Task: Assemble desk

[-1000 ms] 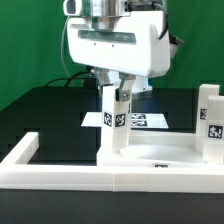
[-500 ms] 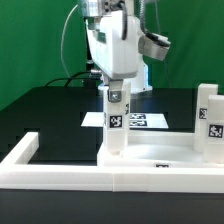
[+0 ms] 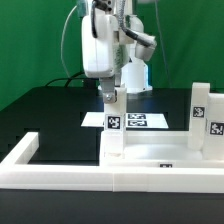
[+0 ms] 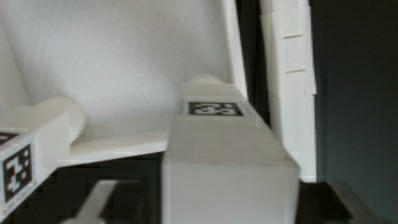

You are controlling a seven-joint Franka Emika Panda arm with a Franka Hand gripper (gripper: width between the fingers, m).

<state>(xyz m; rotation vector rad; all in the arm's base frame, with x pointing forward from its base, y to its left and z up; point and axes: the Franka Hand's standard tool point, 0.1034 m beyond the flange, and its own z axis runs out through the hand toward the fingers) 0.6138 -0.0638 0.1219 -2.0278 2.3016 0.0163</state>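
Exterior view shows the long white rim [image 3: 60,170] nearest. The desk tabletop [image 3: 165,155] presses against it to stay put. Above stands a leg [image 3: 113,122], pinched by the gripper [image 3: 111,92] on top.

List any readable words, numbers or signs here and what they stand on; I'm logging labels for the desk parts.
No words, brands or numbers are readable.
Black-and-white square tags, patterns only: on the gripped leg, the other two legs, the tabletop edge, and the marker board.
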